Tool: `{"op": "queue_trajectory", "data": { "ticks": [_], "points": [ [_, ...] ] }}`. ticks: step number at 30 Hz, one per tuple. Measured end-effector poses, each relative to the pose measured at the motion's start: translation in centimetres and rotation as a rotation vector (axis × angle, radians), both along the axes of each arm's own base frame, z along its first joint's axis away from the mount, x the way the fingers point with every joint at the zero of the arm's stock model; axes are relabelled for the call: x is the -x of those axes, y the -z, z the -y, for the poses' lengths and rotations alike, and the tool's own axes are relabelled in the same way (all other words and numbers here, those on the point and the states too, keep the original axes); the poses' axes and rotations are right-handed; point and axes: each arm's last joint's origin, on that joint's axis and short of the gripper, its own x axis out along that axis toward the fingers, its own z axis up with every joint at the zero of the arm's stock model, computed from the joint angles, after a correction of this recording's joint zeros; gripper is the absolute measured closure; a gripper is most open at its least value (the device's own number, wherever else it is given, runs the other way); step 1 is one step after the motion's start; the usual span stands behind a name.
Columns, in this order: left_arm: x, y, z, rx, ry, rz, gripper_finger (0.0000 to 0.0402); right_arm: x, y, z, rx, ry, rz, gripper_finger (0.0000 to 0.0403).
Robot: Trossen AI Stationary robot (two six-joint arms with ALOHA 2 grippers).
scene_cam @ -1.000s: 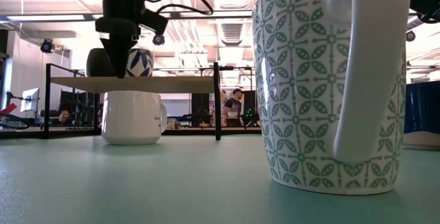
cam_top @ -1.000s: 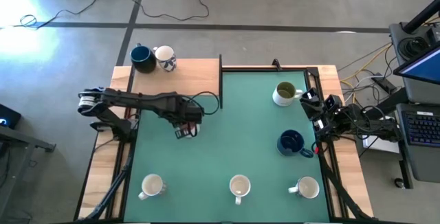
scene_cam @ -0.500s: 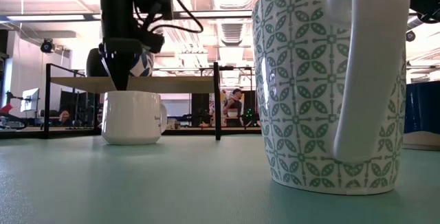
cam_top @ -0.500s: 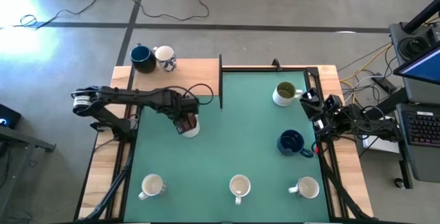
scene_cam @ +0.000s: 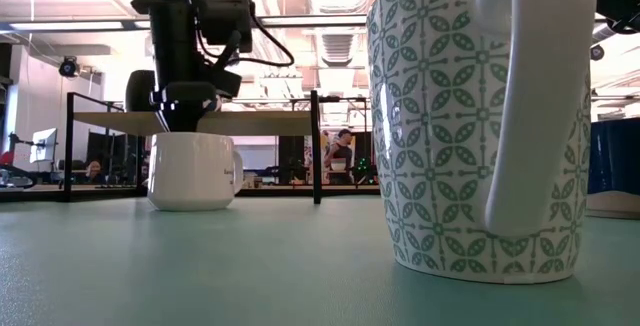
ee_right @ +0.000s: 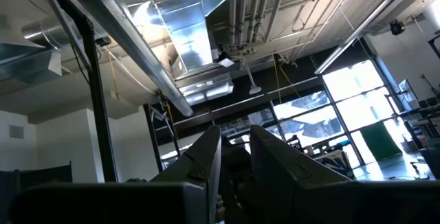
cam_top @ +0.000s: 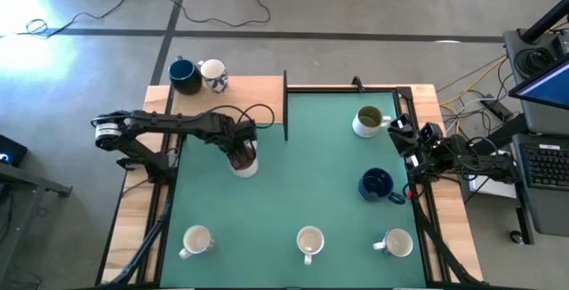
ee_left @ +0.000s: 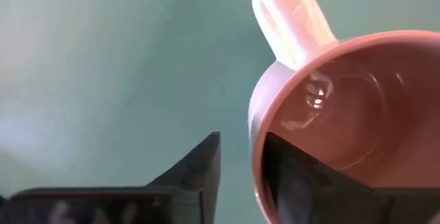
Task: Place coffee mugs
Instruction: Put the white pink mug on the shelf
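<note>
The right tool [ee_right: 235, 157], fingers slightly parted, points up at ceiling ducts [ee_right: 185, 28], pipes [ee_right: 258, 7] and windows [ee_right: 354, 86].

No readable text from my station.

I can't make out any words, labels, brands or numbers on anything in any view. The nearest mug [scene_cam: 470, 126] carries only a green leaf-and-lattice pattern, not lettering. A small dark mark sits on the white mug [scene_cam: 192, 171], too small for me to read.

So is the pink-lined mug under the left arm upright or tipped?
Upright: the pink-lined mug sits flat on the table, mouth up; the left hand straddles its rim.
</note>
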Motion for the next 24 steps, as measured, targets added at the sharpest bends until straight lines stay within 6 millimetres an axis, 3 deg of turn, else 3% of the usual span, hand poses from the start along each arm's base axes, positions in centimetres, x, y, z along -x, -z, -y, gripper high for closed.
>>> {"op": "queue_trajectory", "data": {
  "ticks": [5, 11, 24],
  "points": [
    [0.0, 0.0, 0.0, 0.007, -0.001, 0.002, 0.0388, 0.0, 0.0, 0.0, 0.0, 0.0, -0.001, 0.0335],
    [-0.4, -0.7, 0.1, 0.085, 0.014, 0.035, 0.0387, 0.0, 0.0, 0.0, 0.0, 0.0, 0.0, 0.0335],
    [-1.8, -8.5, 0.2, 0.104, 0.053, 0.11, 0.0397, 0.0, 0.0, 0.0, 0.0, 0.0, 0.0, 0.0335]
  ]
}}
